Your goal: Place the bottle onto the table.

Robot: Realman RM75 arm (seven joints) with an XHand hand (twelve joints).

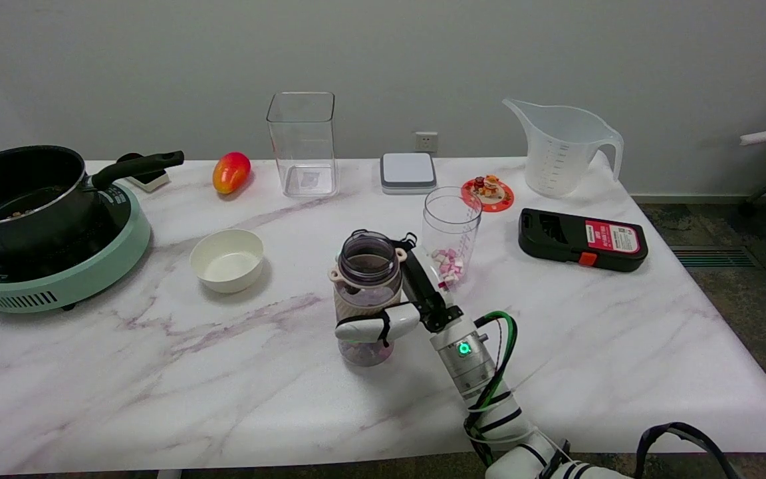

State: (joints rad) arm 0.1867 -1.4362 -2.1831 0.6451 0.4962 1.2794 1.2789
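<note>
An open, lidless bottle [367, 293] with a dark translucent neck, a beige sleeve and pinkish contents stands upright near the middle of the marble table [157, 372], its base on or just above the surface. My right hand [399, 313] reaches in from the lower right and grips the bottle's body. One white finger wraps across the front, and black fingers run up its right side to the rim. The far side of the bottle is hidden.
A clear cup [450, 234] with pink and white pieces stands just behind the hand. A white bowl [227, 259] sits to the left, a pot on a green cooker [30, 226] at far left. A black box [582, 240], pitcher [562, 148], clear canister [302, 143] and mango [231, 171] lie farther back.
</note>
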